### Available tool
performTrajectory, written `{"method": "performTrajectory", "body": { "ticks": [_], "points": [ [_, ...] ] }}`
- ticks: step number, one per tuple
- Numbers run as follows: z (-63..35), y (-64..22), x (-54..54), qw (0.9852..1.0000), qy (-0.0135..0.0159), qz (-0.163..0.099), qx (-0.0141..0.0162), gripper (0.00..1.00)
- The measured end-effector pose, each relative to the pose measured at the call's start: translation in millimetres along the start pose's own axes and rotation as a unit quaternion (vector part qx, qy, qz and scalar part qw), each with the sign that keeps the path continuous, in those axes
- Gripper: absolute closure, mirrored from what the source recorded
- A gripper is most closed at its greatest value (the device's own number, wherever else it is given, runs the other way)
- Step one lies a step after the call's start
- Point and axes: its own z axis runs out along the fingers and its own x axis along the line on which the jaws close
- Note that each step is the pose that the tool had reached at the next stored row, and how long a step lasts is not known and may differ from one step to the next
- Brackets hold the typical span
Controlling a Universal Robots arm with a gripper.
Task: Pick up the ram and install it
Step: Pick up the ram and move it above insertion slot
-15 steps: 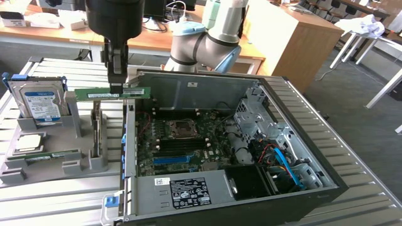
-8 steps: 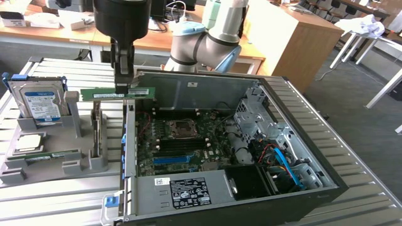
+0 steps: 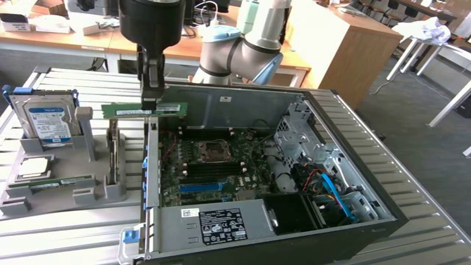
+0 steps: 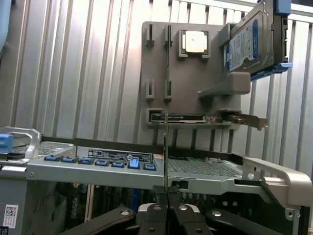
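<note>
The ram (image 3: 169,108), a thin green stick with a white sticker, hangs level in the air over the open computer case's (image 3: 353,165) wall on the exterior view's left. My gripper (image 3: 151,105) is shut on it from above, near its middle. In the wrist view the ram (image 4: 167,147) shows edge-on as a thin upright line rising from between my fingertips (image 4: 167,196), with the case's metal rim just behind it. The motherboard (image 3: 213,165) lies below, toward the exterior view's right of the ram.
A grey holder (image 3: 74,193) beside the case carries a silver hard drive (image 3: 48,124), a square chip (image 3: 33,167), a dark card on edge (image 3: 112,152) and another green stick (image 3: 63,182). The same holder (image 4: 161,63) and hard drive (image 4: 247,41) face the wrist camera. Everything rests on a slatted metal table (image 3: 412,182).
</note>
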Motion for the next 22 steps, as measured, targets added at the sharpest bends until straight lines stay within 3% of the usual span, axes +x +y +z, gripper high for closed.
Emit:
{"method": "performTrajectory", "body": {
  "ticks": [22],
  "points": [
    [-0.8, -25.4, 2.3, 1.0000, 0.0000, 0.000, 0.0000, 0.88]
  ]
}}
